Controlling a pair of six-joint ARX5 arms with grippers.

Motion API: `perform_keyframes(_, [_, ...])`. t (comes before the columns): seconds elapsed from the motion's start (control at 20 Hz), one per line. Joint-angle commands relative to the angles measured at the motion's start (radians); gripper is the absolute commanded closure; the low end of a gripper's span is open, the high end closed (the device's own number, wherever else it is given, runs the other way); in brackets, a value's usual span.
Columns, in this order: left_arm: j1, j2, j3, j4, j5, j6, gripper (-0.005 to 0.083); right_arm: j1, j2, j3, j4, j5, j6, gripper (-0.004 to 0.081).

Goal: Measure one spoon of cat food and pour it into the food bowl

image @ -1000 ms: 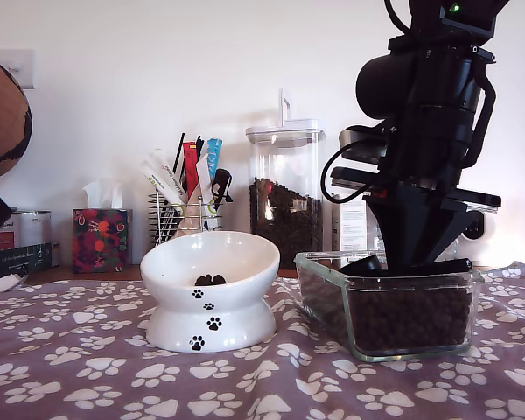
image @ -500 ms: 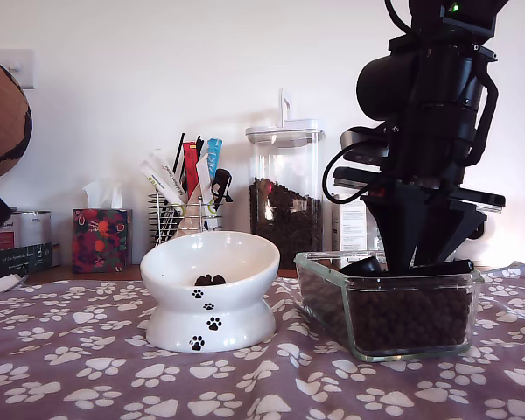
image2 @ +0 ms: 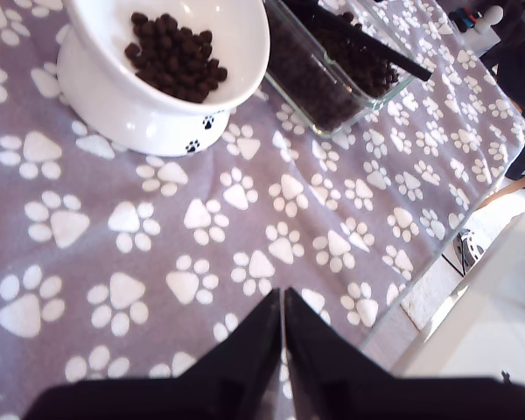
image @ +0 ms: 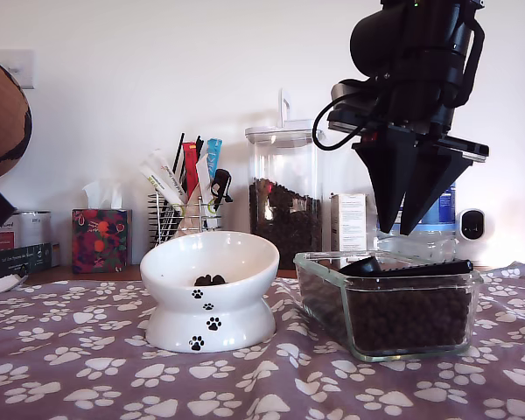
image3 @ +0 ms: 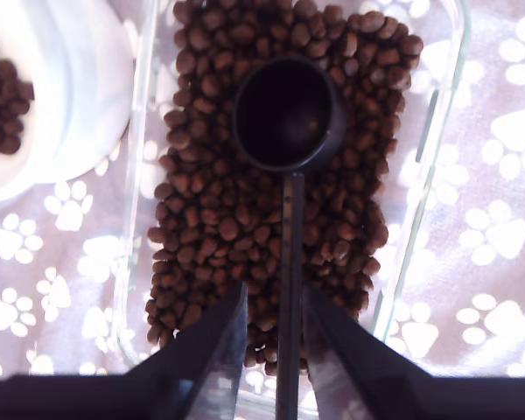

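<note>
Currently: spoon lies in the glass dish, both grippers empty.
At the exterior view's left, the food bowl holds some cat food. Right of it, the glass dish contains kibble with the spoon lying empty on top. My second gripper hovers above the handle, jaws slightly apart, gripping nothing. My first gripper hangs over the tablecloth, jaws closed, empty.
</note>
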Motion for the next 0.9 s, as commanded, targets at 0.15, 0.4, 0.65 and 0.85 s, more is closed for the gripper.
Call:
perform_keyframes(0.15, [-0.003,0.004,-0.003,0.089,-0.150,0.121,0.0793,-0.001,-0.062,0.006,0.075,0.003,-0.066,0.0780])
perform_keyframes(0.4, [-0.003,0.004,-0.003,0.208,-0.287,0.164,0.0793,-0.001,-0.143,0.005,0.268,0.051,-0.092,0.0780])
perform_keyframes(0.65, [-0.003,0.004,-0.003,0.264,-0.326,0.207,0.0793,-0.001,-0.163,0.000,0.387,0.054,-0.125,0.0781])
perform_keyframes(0.85, [-0.003,0.004,-0.003,0.307,-0.335,0.209,0.0793,-0.001,-0.255,-0.166,0.610,0.087,-0.133,0.0781])
